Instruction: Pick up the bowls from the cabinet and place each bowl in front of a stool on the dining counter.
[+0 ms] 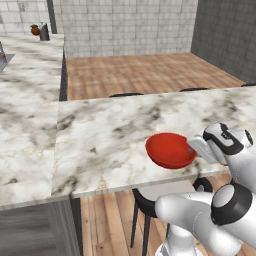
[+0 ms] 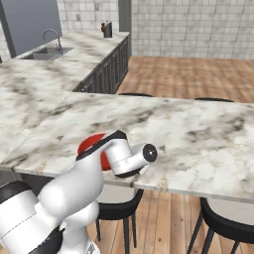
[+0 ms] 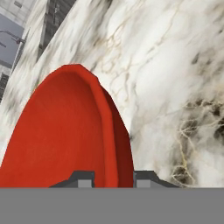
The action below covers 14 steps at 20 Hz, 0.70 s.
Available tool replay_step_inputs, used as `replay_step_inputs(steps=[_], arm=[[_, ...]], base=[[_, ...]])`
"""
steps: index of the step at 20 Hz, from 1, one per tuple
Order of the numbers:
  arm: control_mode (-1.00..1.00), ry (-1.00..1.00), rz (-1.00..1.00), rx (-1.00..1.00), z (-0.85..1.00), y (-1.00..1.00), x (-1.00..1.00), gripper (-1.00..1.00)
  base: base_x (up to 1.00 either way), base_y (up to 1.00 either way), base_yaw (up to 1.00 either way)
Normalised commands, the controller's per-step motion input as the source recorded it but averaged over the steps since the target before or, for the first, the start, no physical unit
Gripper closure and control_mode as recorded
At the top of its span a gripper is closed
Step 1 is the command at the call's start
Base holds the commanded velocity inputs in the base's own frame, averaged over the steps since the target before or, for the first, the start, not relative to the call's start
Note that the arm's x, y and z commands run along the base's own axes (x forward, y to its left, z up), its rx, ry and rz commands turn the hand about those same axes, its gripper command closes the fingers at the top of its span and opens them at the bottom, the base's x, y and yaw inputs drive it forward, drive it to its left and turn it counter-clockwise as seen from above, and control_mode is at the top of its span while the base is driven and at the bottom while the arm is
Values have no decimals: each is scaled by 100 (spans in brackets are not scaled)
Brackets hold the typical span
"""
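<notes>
My pincer clamps the red bowl's rim; I should lower it level onto the dining counter, near edge, above the stool.

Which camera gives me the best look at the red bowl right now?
The left base view: the whole red bowl shows there, over the dining counter, with the gripper shut on its right rim. The hand view shows its rim and inside close up between the fingertips. In the right base view the arm hides most of it.

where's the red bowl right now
The red bowl is pinched at its rim by the gripper, near the dining counter's front edge, above a stool.
</notes>
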Motion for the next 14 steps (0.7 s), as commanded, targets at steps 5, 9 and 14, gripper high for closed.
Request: replay_step_inputs(steps=[5, 9, 14], arm=[[-100, 0, 0, 0, -19, 0, 12, 100], [-100, 0, 0, 0, -16, -1, 20, 100], [-100, 0, 0, 0, -18, -2, 22, 100]], base=[[0, 0, 0], [0, 0, 0], [0, 0, 0]])
